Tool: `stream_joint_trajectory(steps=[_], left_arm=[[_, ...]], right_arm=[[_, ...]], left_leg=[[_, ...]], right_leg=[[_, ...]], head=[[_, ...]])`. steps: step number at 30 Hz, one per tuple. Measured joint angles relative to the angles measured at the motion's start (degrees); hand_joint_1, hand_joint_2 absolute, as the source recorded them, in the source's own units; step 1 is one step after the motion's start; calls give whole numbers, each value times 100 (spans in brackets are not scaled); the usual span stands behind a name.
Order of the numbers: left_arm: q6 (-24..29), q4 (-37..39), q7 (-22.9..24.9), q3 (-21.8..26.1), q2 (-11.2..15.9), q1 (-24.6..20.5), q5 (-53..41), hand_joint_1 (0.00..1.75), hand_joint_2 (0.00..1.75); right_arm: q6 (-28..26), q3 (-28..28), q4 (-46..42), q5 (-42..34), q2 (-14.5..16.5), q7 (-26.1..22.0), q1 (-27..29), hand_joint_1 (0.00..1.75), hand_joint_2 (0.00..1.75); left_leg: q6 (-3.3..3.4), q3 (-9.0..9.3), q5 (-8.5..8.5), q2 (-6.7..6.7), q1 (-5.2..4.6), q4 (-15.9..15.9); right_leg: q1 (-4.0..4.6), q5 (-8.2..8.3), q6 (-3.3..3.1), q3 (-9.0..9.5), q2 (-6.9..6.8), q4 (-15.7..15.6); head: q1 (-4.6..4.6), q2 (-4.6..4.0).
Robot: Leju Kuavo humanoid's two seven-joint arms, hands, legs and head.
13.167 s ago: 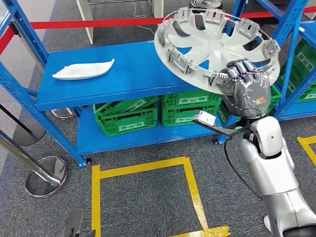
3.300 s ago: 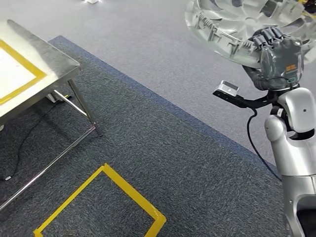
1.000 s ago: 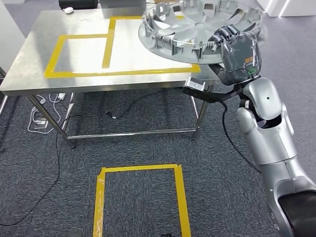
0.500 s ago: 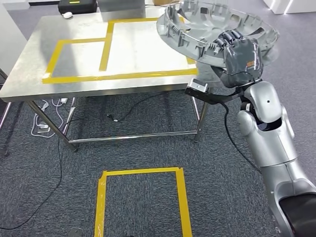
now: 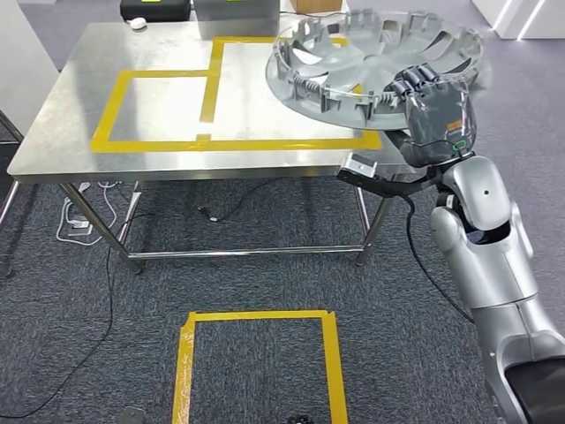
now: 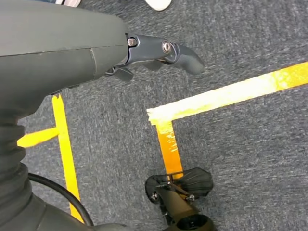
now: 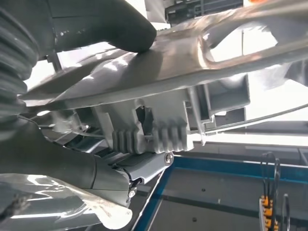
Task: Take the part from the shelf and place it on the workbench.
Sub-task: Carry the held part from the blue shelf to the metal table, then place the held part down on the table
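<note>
The part is a large silver wheel cover [image 5: 373, 64], held flat with its ribbed inner side up. My right hand [image 5: 433, 110] grips its near right rim, fingers over the edge. It hangs above the right end of the steel workbench [image 5: 60, 124], over the right yellow-taped box [image 5: 293, 141]. Up close, the right wrist view shows my thumb [image 7: 120, 29] pressing on the wheel cover [image 7: 188, 57], with fingers [image 7: 138, 168] under its clips. My left hand [image 6: 72, 53] hangs over the carpet, fingers [image 6: 171, 50] slightly apart and holding nothing.
The workbench carries two yellow tape boxes, the left one [image 5: 126, 84] bare. A black case [image 5: 156, 9] and a white mouse [image 5: 138, 23] sit at its far edge. Cables [image 5: 86, 221] trail under the bench. A yellow square [image 5: 256, 316] marks the carpet in front.
The whole scene has shifted: the camera turned from the blue shelf, crossed the carpet and now faces the workbench. In the last second the bench and the held wheel cover shifted slightly in view.
</note>
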Motion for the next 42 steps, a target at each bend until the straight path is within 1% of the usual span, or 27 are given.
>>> stream_joint_trajectory(steps=[2,4,7,9,10,12,13,14,15,16,18,19,20,22,24,25,28,29,30,31,32,33,34,35,39,40,42], left_arm=[[2,2,-3,0,-2,2,-2,0,175],[3,5,-4,1,-1,-7,-2,0,175],[3,8,-5,2,4,-22,-8,0,175],[3,8,-9,2,3,-41,-14,0,175],[3,8,-11,2,2,-50,-18,0,175],[4,9,-10,2,-3,-51,-31,0,175],[5,9,-9,3,-3,-45,-36,0,175],[5,9,-7,3,-3,-40,-39,0,175],[5,9,-6,4,-3,-36,-39,0,175],[4,9,-6,4,-1,-34,-41,0,175],[4,10,-6,4,2,-27,-48,0,175],[4,11,-6,4,3,-25,-51,0,175],[6,13,-6,5,2,-20,-54,0,175],[13,13,-7,7,-3,-28,-54,0,175],[22,13,-9,9,-10,-42,-58,0,175],[28,13,-10,10,-10,-50,-60,0,175],[40,13,-10,13,-14,-61,-65,0,175],[39,13,-10,13,-19,-55,-67,0,175],[39,13,-10,14,-24,-49,-68,0,175],[39,13,-10,14,-30,-45,-69,0,175],[38,13,-10,15,-36,-45,-70,0,175],[37,14,-10,15,-40,-51,-75,0,175],[34,14,-9,15,-43,-59,-85,0,175],[31,15,-4,15,-45,-64,-98,0,175],[-4,15,18,16,-49,-98,-178,0,175],[-19,15,26,14,-51,-126,-203,0,175],[-47,15,48,8,-61,-180,-239,0,175]], right_arm=[[-1,0,0,-3,-9,-8,39,175,175],[-14,-3,-4,-1,-21,-5,60,175,175],[-33,-39,-39,5,-33,1,72,175,175],[-33,-56,-50,5,-36,1,88,175,175],[-33,-58,-51,6,-36,1,98,175,175],[-33,-58,-52,10,-36,-7,106,175,175],[-32,-58,-52,14,-36,-12,113,175,175],[-31,-58,-52,17,-36,-15,122,175,175],[-30,-59,-53,19,-36,-18,129,175,175],[-29,-60,-53,20,-36,-19,134,175,175],[-27,-58,-50,20,-36,-27,142,175,175],[-31,-57,-48,20,-36,-31,143,175,175],[-33,-60,-49,22,-36,-33,146,175,175],[-41,-68,-57,24,-36,-33,153,175,175],[-42,-74,-62,20,-37,-37,167,175,175],[-42,-75,-62,17,-37,-40,172,175,175],[-42,-75,-61,22,-41,-43,193,175,175],[-42,-76,-61,26,-44,-42,207,175,175],[-42,-75,-61,26,-46,-44,222,175,175],[-42,-75,-61,24,-48,-48,238,175,175],[-41,-73,-61,22,-49,-52,250,175,175],[-39,-72,-58,20,-49,-55,256,175,175],[-33,-67,-52,23,-48,-56,248,175,175],[-26,-61,-46,29,-47,-58,236,175,175],[40,-24,20,25,60,-69,168,175,175],[63,-3,68,13,138,-68,146,175,175],[102,61,198,-8,321,-67,92,175,175]], left_leg=[[-26,153,-124,-12,-5,6],[-77,231,-230,-27,-17,11],[-162,264,-278,-25,-22,56],[-223,132,-280,-7,-15,377],[-261,-38,-331,5,-1,683],[-340,-474,-583,22,40,1360],[-365,-659,-710,25,61,1571],[-380,-777,-764,27,74,1629],[-384,-818,-690,30,82,1509],[-375,-787,-478,34,85,1231],[-329,-674,121,53,76,527],[-298,-626,313,61,64,292],[-263,-602,408,66,49,156],[-195,-532,372,61,37,93],[-123,-422,343,47,53,35],[-89,-369,323,39,59,17],[-17,-273,223,25,36,11],[-9,-228,180,18,25,11],[-8,-167,132,9,14,12],[-11,-94,80,0,6,12],[-18,-20,25,-8,0,12],[-32,43,-25,-15,-9,17],[-54,77,-66,-22,-15,19],[-82,94,-99,-25,-20,15],[-217,107,-174,-9,-31,142],[-252,19,-254,1,-21,326],[-325,-358,-494,18,17,990]], right_leg=[[6,558,-20,161,-6,-736],[27,876,-69,334,-6,-1300],[36,856,-180,478,15,-1420],[4,789,-241,597,12,-1454],[-12,749,-262,662,8,-1467],[-18,651,-284,774,5,-1472],[-22,598,-283,839,9,-1472],[-28,540,-276,914,13,-1472],[-34,478,-267,997,17,-1472],[-41,417,-253,1083,18,-1473],[-44,301,-199,1205,27,-1481],[-41,253,-158,1245,35,-1493],[-36,225,-113,1281,46,-1509],[-34,211,-22,1359,53,-1545],[-38,167,24,1308,34,-1381],[-36,90,29,1171,26,-1130],[-17,-287,32,451,20,-75],[-11,-328,28,271,20,80],[-4,-240,16,189,19,34],[4,-15,-5,206,18,-209],[13,310,-33,295,16,-594],[29,556,-60,386,11,-948],[47,698,-93,484,6,-1231],[64,771,-127,543,3,-1396],[45,751,-259,698,1,-1509],[28,740,-284,744,-3,-1526],[17,696,-318,806,-6,-1540]], head=[[2,0],[3,1],[4,2],[-4,1],[-13,2],[-26,1],[-30,1],[-31,0],[-33,0],[-33,0],[-43,0],[-43,0],[-44,0],[-35,1],[-24,1],[-13,1],[5,0],[7,0],[7,0],[8,0],[9,0],[2,0],[-3,1],[-8,1],[-20,0],[-26,0],[-37,0]])
